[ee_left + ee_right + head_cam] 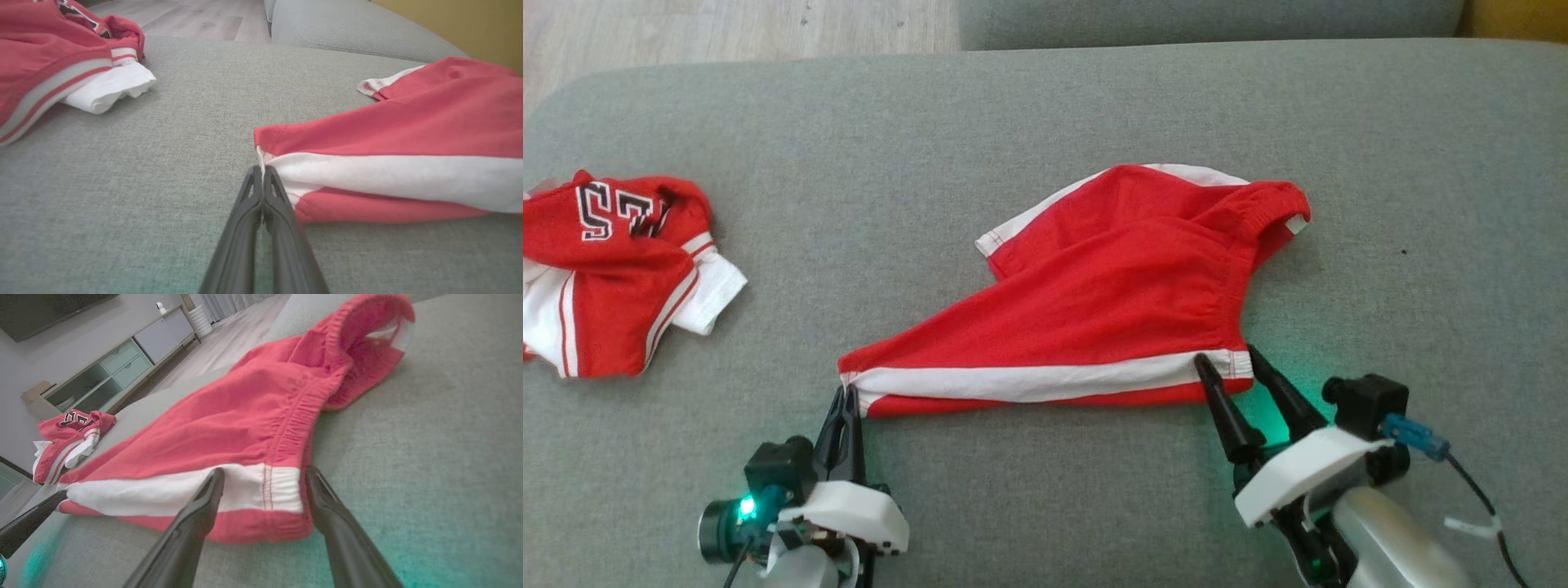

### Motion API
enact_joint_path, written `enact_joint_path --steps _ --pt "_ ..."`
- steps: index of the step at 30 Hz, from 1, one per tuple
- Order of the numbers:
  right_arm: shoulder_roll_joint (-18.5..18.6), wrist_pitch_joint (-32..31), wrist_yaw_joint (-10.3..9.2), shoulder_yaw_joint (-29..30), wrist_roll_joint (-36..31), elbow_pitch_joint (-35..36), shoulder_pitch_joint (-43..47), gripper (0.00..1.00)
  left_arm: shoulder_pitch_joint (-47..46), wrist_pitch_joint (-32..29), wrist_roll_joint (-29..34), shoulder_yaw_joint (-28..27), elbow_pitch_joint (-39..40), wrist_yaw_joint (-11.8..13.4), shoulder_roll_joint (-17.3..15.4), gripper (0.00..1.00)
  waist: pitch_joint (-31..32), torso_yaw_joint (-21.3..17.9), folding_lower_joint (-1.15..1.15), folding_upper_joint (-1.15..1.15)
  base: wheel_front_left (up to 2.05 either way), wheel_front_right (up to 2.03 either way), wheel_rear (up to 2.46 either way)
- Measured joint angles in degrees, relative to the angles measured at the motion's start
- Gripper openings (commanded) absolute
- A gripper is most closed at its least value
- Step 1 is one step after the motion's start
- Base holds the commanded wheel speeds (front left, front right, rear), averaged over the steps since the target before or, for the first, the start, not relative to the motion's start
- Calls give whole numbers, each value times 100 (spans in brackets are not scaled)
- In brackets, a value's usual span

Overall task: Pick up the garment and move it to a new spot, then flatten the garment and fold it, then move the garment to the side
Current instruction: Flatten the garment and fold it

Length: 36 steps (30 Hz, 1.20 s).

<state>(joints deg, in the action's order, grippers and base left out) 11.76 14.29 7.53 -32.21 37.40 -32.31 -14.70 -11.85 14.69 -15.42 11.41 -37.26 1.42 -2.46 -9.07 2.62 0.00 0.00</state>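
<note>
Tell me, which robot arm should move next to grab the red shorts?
Right. The right gripper is open around the waistband corner of the shorts, so it likely only needs to close. The left gripper is shut on the other corner.

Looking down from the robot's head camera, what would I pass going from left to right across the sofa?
Crumpled red-and-white jersey → left gripper, pinched shut → red shorts → right gripper, open at their waistband corner.

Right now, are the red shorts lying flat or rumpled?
Rumpled, only partly spread: the red shorts have their waistband end humped up and gaping; only the white-striped near edge lies straight on the sofa.
</note>
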Motion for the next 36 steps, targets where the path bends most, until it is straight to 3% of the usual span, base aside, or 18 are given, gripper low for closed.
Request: enact_joint_path --steps 5,8,11,16,17,18,20,21,26,36 --pt "32 0 0 -203 110 55 -40 100 1 0 -23 14 -5 0 0 0 15 -2 0 0 0 0 0" --pt "94 0 0 -374 250 3 -41 90 1 0 -23 32 -8 0 0 0 16 -3 0 0 0 0 0" --pt "155 1 0 -430 371 -54 -47 97 0 0 -43 58 -5 1 0 0 8 -2 0 0 0 0 0" --pt "166 0 0 -628 498 -109 -180 92 -1 0 -73 80 -10 0 0 0 2 -2 0 0 0 0 0" --pt "166 0 0 -699 527 -125 -207 86 -2 0 -73 85 -11 0 0 0 3 -3 0 0 0 0 0" --pt "167 1 0 -761 569 -142 -232 64 -2 0 -73 89 -11 0 0 0 4 -3 0 0 0 0 0" --pt "179 0 0 -846 645 -168 -248 7 -2 0 -73 103 -11 0 0 0 11 -3 0 0 0 0 0" --pt "187 0 0 -857 656 -166 -248 0 -2 0 -73 107 -4 -1 0 0 14 -5 0 0 0 0 0" --pt "212 0 0 -578 624 73 -248 0 1 0 -67 42 221 -51 1 0 106 -46 0 0 0 0 0" --pt "569 1 0 -180 478 1171 -453 0 -449 1 608 -474 1742 -516 -116 0 609 -261 -1 0 0 0 0"
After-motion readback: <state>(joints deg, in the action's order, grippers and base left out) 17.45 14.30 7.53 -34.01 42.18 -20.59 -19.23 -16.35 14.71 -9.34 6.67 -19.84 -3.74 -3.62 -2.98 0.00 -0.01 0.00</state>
